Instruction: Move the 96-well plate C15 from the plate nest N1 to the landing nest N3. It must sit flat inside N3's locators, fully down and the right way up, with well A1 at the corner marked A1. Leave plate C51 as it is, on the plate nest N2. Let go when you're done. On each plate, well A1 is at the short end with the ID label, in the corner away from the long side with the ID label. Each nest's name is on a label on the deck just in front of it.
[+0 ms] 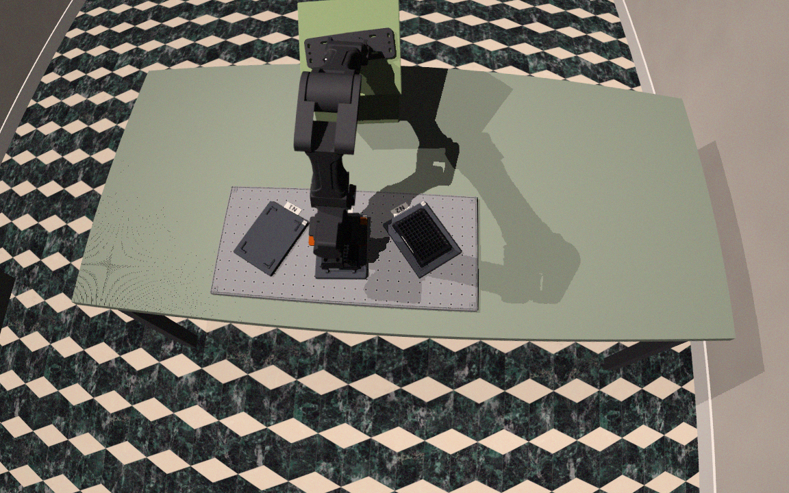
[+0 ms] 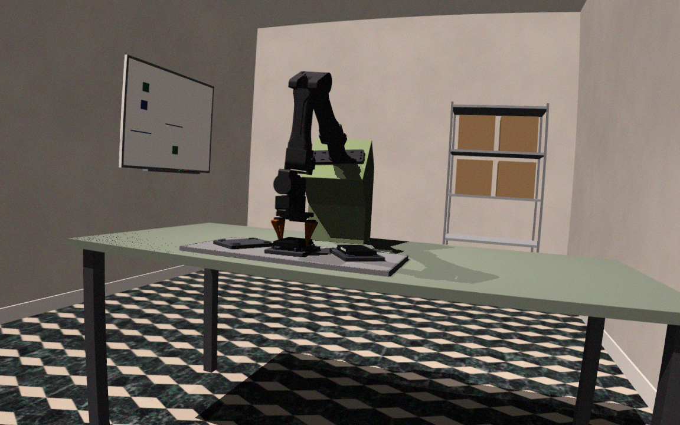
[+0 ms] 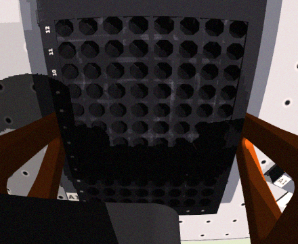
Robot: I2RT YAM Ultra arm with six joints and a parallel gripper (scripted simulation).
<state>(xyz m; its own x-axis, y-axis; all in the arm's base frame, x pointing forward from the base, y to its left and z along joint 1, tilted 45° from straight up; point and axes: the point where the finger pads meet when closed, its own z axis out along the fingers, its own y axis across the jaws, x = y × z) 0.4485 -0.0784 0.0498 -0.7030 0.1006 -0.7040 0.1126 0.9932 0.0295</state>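
My gripper [image 3: 150, 120] with orange fingers is shut on the black 96-well plate C15 [image 3: 149, 95], gripping its two long sides. In the side view the plate [image 2: 294, 244] sits low on the landing nest N3 [image 1: 340, 270] in the middle of the grey deck, with the gripper [image 2: 294, 228] straight above it. The arm hides most of N3 from above. Plate nest N1 [image 1: 270, 237] on the left is empty. Plate C51 [image 1: 424, 236] lies on nest N2 at the right. Column numbers 10 to 12 show at the plate's far left corner in the wrist view.
The grey perforated deck lies on the green table. Labels for N1 [image 1: 292, 208] and N2 [image 1: 402, 213] sit beside their nests. A green pedestal [image 2: 342, 190] carries the arm's base behind the deck. A shelf [image 2: 496, 174] stands by the far wall.
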